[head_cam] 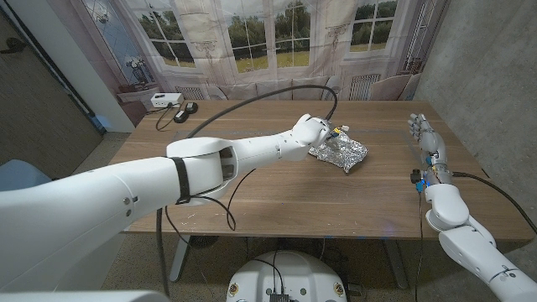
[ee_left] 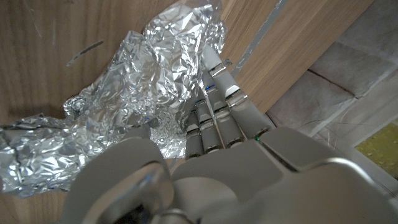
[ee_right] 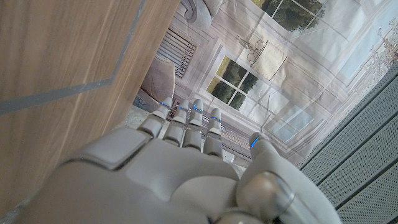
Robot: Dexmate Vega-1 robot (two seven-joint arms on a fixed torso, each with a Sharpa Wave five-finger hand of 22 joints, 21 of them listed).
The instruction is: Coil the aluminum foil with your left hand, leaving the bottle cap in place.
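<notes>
Right now the left robot hand (head_cam: 309, 130) reaches across the wooden tabletop (head_cam: 277, 189) and sits on the far-left edge of the crumpled aluminum foil (head_cam: 342, 153), which lies a little right of the tabletop's centre. From the left wrist view the fingers (ee_left: 219, 109) lie close together and extend onto the foil (ee_left: 143, 93), pressing against its wrinkled surface; whether they actually clasp a fold of it or merely rest on it cannot be told from these pictures. The foil is a loose, creased silver sheet, partly bunched, with one flap spreading toward the wrist camera. A small yellow-and-dark object (head_cam: 338, 132) shows just beside the left hand at the foil's far edge, too small to identify. The right robot hand (head_cam: 429, 144) is held edgewise above the right side of the tabletop, well apart from the foil, fingers straight, spread slightly and holding nothing; the right wrist view shows its fingers (ee_right: 186, 127) extended past the table edge toward the windowed backdrop (ee_right: 267, 68). At the far left corner of the tabletop lie a white box (head_cam: 164, 101) and a dark object (head_cam: 185, 110), with a black cable (head_cam: 252, 99) arcing over the surface.
</notes>
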